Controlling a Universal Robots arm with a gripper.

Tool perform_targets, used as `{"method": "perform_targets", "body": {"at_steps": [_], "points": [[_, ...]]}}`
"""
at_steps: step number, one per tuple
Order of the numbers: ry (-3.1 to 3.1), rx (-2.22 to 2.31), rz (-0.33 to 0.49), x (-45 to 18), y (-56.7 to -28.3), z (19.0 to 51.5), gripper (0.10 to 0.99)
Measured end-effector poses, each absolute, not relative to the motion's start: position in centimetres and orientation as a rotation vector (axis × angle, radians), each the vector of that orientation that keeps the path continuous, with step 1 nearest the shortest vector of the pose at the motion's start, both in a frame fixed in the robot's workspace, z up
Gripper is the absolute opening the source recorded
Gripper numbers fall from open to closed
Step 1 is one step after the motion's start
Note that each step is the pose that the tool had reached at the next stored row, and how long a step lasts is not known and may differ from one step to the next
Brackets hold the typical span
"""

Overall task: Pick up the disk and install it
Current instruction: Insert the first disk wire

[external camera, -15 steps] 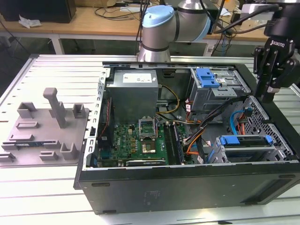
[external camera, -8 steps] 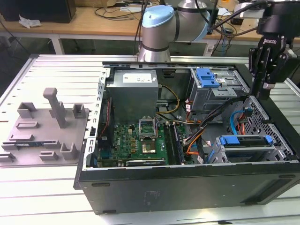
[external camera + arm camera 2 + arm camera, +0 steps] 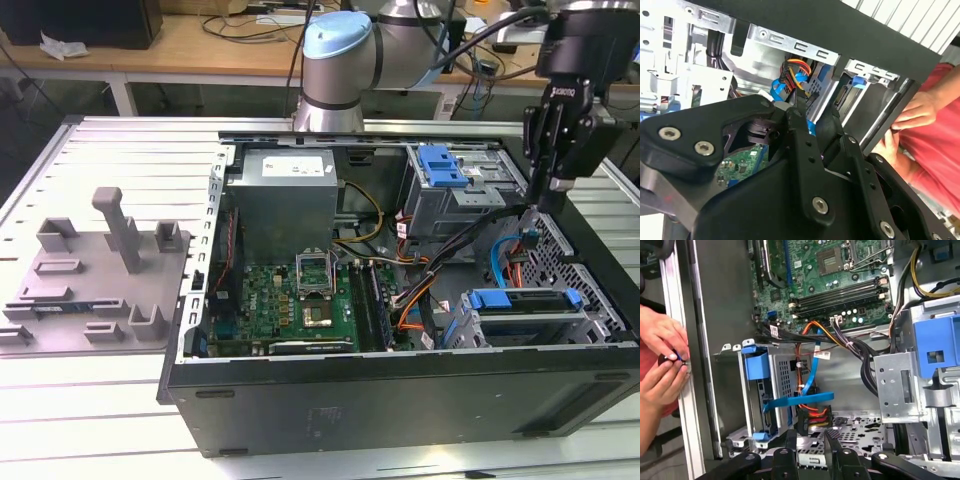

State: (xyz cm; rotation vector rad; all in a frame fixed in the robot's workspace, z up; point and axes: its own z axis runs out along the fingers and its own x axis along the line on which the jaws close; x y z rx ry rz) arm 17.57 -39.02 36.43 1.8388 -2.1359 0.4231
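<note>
Right now the gripper (image 3: 541, 203) hangs inside the open computer case (image 3: 400, 400), over its corner at the exterior view's right. In both wrist views its two fingers (image 3: 790, 442) stand a narrow gap apart with nothing clamped between them; their tips are close to a black cable plug (image 3: 811, 421) with red and orange wires and a blue flat cable (image 3: 797, 401). The disk (image 3: 525, 300) sits in the metal drive cage near the case's front wall, its blue carrier (image 3: 758, 365) showing at the cage's edge. A person's hands (image 3: 662, 357) hold a small thing beyond the table's edge. A grey fixture (image 3: 100, 270) lies on the table (image 3: 100, 400), well apart
</note>
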Motion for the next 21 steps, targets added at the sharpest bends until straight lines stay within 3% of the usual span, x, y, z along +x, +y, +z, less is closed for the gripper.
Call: {"method": "perform_targets", "body": {"at_steps": [21], "points": [[-2.103,1.804,0.480,17.0,-39.2,34.4,0.353]]}}
